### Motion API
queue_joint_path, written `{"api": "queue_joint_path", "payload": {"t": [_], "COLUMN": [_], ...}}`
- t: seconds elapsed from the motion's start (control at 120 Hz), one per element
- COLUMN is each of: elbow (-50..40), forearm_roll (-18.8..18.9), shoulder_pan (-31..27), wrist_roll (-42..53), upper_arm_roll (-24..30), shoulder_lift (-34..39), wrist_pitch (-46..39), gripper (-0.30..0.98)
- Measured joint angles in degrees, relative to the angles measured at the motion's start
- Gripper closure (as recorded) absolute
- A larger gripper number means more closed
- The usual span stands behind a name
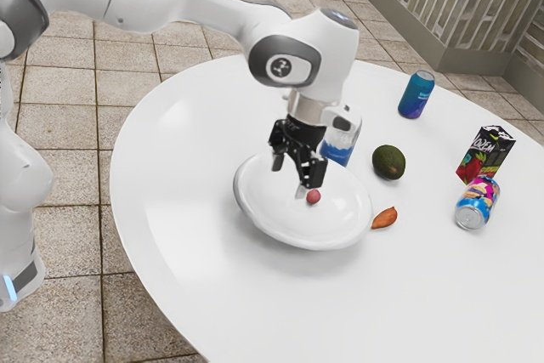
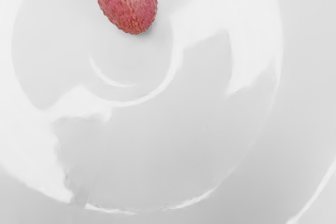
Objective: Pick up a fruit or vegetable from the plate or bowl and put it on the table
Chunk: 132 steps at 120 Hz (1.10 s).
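And here's the white tabletop [image 1: 170, 252], wide and round, with my white arm [image 1: 204, 2] coming over it from the exterior view's left. Below me sits 1 big white bowl [image 1: 272, 231], shallow and oval-looking from the side. My jaws are over it now, standing open, with nothing gripped between them. Just past the bowl there's 1 blue-and-white container [image 1: 339, 144], partly hidden behind my hand and the bowl. Over toward the exterior view's right stands 1 dark carton [image 1: 485, 155] with bright artwork, then 2 cans: the blue-purple can [image 1: 416, 95] upright, well back, and the multicolored can [image 1: 478, 200] on its side by the carton. Smaller now, 1 dark green avocado [image 1: 388, 162], near the bowl on the tabletop, and 1 orange-brown pointed piece [image 1: 385, 218] just beside the bowl's rim. And the smallest, right in the bowl: 1 red fruit [image 2: 128, 1], bumpy-skinned in my wrist view, resting on the bowl's floor below my jaws, not held
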State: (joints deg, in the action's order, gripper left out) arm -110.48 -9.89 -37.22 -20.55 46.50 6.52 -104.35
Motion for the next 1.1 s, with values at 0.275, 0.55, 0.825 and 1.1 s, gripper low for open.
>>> {"api": "queue_joint_path", "payload": {"t": [0.275,0.55,0.825,1.1], "elbow": [3.3,7.2,6.8,6.6], "forearm_roll": [4.0,7.5,8.2,8.6], "shoulder_pan": [3.0,2.4,3.9,5.2], "wrist_roll": [-2.1,-3.5,-4.3,-4.9], "upper_arm_roll": [-1.8,-5.4,-6.0,-6.2], "shoulder_lift": [-7.8,-14.0,-14.8,-15.6], "wrist_pitch": [-3.2,-5.7,-6.3,-5.3], "gripper": [0.02,0.02,0.02,0.02]}}
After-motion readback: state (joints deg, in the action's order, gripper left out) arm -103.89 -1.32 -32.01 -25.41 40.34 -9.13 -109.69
